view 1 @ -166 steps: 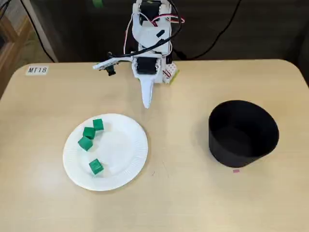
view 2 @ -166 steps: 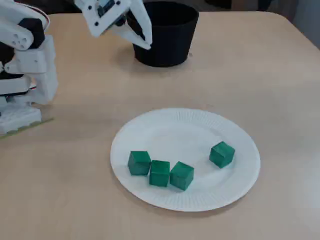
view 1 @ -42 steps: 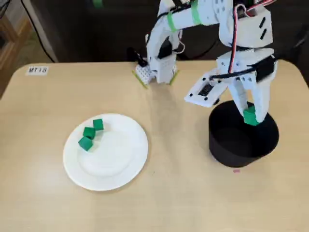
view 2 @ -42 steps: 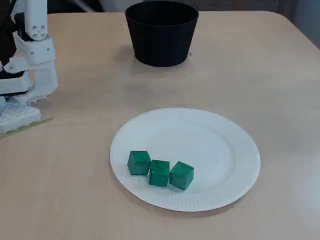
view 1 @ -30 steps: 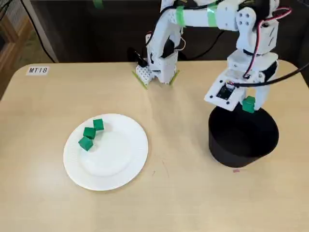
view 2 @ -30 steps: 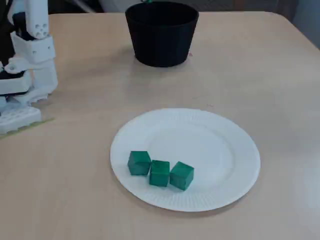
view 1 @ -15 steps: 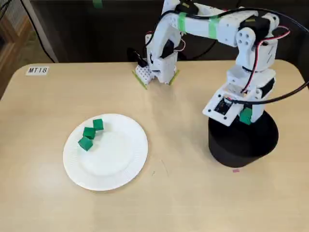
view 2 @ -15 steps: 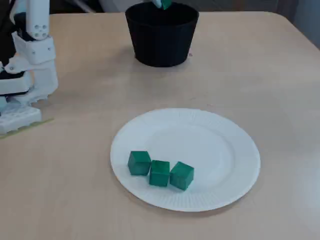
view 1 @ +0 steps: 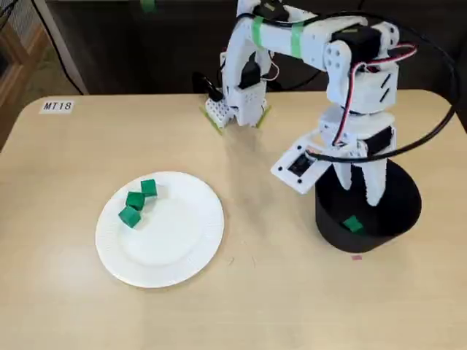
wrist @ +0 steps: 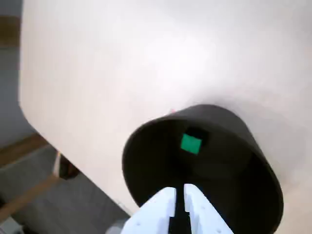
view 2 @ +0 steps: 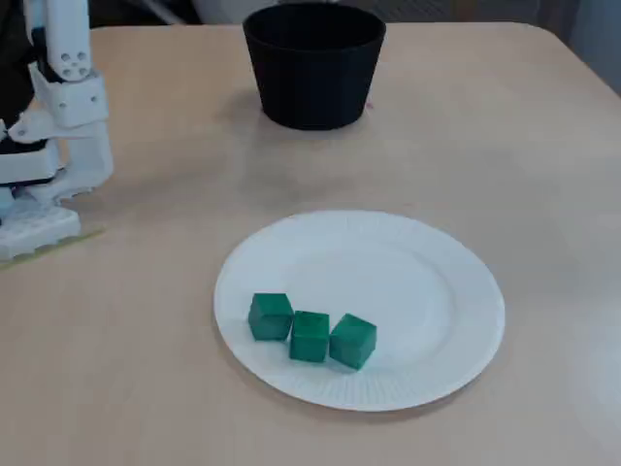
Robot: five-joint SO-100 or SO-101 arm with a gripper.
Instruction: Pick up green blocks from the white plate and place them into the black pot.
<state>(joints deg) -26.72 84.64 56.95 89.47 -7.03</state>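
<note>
In a fixed view my gripper [view 1: 368, 195] hangs over the black pot [view 1: 332, 226], tips just inside its rim. The wrist view shows the gripper [wrist: 179, 191] from behind, its white fingers [wrist: 163, 200] nearly together with a thin slit between and nothing held. One green block [wrist: 190, 144] lies on the pot's floor, also seen as the block in the pot [view 1: 353, 224]. Three green blocks [view 1: 134, 200] sit close together at the left of the white plate [view 1: 182, 255]. In a fixed view the same three blocks [view 2: 310, 336] line up at the plate's [view 2: 456, 282] near left, with the pot [view 2: 313, 68] behind.
The arm's base [view 1: 237, 102] stands at the table's far edge, with cables behind it. A label reading MT18 [view 1: 56, 106] is stuck at the far left corner. A small pink mark [view 1: 356, 257] lies just in front of the pot.
Half a second ago the gripper held a green block above the pot's rim. Now that block lies inside the pot, and the arm has swung toward the plate.
</note>
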